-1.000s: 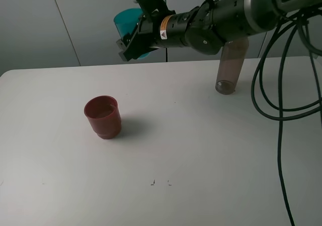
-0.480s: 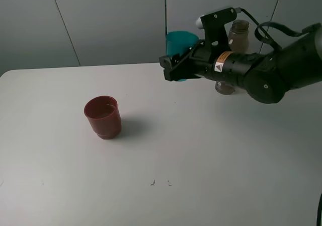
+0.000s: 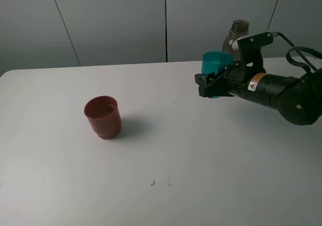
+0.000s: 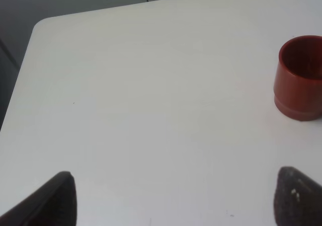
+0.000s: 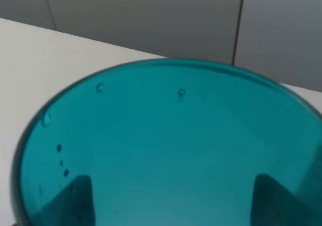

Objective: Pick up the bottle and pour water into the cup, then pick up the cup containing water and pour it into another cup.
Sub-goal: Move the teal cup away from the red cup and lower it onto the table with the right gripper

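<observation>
Between the right fingers (image 3: 214, 83), clamped tight, sits the upright teal cup (image 3: 216, 65).

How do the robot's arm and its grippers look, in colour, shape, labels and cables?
The right arm is black and rounded, with an orange-and-white warning label, a pale bracket and a black cable. The left gripper's fingertips are dark and blunt.

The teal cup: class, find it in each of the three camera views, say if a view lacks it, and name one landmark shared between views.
Exterior high: the teal cup sits upper right, held in the right gripper, in front of the bottle.
Left wrist: not in it; only the red-brown cup shows.
Right wrist: fills the frame, seen from above its rim.
Shared landmark: the white table, in all three.
</observation>
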`<state>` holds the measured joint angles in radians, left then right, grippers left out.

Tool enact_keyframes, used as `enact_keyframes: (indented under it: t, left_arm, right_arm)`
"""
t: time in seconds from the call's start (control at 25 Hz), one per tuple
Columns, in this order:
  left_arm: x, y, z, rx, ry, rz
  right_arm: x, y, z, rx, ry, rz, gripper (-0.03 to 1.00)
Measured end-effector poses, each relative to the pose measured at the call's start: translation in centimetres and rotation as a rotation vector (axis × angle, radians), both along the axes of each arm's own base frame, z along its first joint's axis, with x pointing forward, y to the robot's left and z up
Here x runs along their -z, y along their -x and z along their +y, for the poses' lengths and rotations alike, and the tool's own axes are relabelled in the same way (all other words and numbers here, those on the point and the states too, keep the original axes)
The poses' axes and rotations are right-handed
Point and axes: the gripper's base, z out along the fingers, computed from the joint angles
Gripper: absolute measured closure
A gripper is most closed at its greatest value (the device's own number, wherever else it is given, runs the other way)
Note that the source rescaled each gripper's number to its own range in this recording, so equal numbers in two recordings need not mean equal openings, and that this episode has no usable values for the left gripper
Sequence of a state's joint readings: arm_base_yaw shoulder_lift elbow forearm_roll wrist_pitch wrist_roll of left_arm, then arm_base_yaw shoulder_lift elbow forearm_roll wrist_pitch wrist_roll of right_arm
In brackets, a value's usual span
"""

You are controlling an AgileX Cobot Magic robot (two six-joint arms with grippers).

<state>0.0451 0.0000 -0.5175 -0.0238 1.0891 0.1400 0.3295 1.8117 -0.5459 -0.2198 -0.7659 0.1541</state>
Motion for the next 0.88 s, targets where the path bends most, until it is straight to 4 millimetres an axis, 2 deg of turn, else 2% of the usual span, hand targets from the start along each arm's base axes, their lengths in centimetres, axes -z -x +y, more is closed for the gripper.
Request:
enact_keyframes:
  t: [0.12, 0.52, 0.88]
  left_arm:
    - [0.0, 0.0, 0.0, -0.001, 0.002, 0.0]
    - [0.0, 0.0, 0.0, 0.0, 0.0, 0.0]
    - [0.0, 0.0, 0.0, 0.001, -0.002, 0.0]
  right_arm:
    - [0.8, 0.0, -0.6, 0.008, 0.023, 0.013, 0.93]
    - [4.3, -0.4, 0.0, -0.022, -0.045, -0.072, 0.93]
    - [7.0, -0.2, 0.0, -0.05, -0.008, -0.089, 0.93]
